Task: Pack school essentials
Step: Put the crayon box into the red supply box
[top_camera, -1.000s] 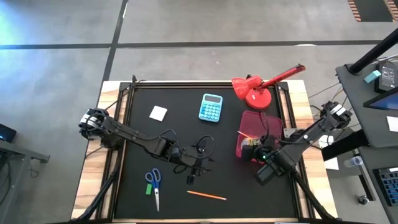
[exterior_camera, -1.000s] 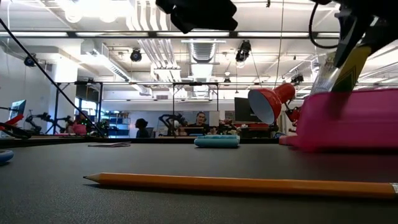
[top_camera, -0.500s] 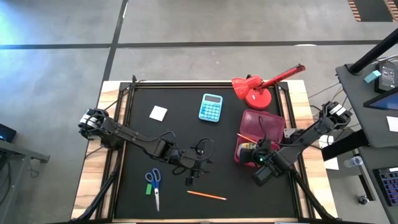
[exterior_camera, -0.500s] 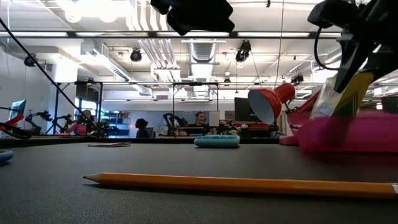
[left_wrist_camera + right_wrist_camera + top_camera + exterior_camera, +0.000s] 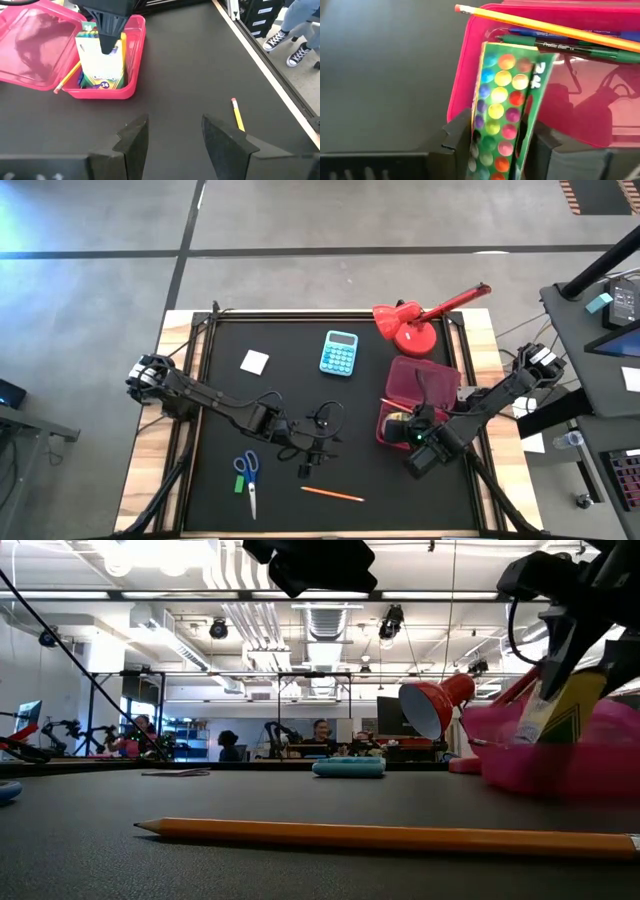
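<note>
1. Right gripper [image 5: 110, 42]: poised over the near end of the pink pencil case [image 5: 432, 376], jaws pinching the crayon box [image 5: 102, 62] on its two broad faces. We judge the grip light, perhaps just loosening.
2. Crayon box, green and yellow with coloured dots: stands on end inside the case's tray, leaning against its rim, only its lower part in the tray. It is not yet lying flat.
3. Pink pencil case, other contents: an orange pencil [image 5: 540, 23] lies across the rim, its eraser end overhanging; a blue pen [image 5: 540, 33] and a green pen [image 5: 560, 46] lie on the tray floor beside the open lid.
4. Left gripper [image 5: 172, 140]: waits over mid-table with fingers spread and nothing between them, a loose orange pencil [image 5: 332, 494] ahead of it near the table edge.
5. Unpacked items: blue-handled scissors [image 5: 248, 476], small green block [image 5: 239, 483], white square [image 5: 255, 362].
6. Handling note: we would tip the box toward the tray floor and lower it before freeing the jaws fully, so it cannot topple out over the rim or jam on the overhanging pencil.
</note>
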Tool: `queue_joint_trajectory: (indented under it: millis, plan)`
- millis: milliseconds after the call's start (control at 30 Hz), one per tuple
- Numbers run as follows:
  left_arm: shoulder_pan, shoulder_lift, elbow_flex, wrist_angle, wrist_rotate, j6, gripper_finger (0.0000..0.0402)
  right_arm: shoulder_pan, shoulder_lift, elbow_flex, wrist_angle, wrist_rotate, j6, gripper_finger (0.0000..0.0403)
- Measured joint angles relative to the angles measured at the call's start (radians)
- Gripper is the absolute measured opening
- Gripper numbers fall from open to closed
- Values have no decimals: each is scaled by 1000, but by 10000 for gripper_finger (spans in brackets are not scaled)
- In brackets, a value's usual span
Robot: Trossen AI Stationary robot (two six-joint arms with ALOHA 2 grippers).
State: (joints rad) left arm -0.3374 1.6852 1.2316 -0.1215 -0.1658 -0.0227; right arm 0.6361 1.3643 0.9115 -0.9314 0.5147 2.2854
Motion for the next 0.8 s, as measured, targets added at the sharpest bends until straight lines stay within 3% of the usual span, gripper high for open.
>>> queue_joint_trajectory:
  millis: [167,400,500,700,800]
  plan:
    - [0,0,0,0,0,0,167,0,-2,0,-1,-12,-12,170]
    - [0,0,0,0,0,0,167,-2,-3,0,-74,-206,-17,231]
    - [0,0,0,0,0,0,167,-2,-6,2,-83,-220,-17,252]
    - [0,0,-1,0,0,0,167,-8,-17,18,-89,-210,-64,269]
    - [0,0,-1,0,0,0,167,-24,-15,18,-127,-294,-77,266]
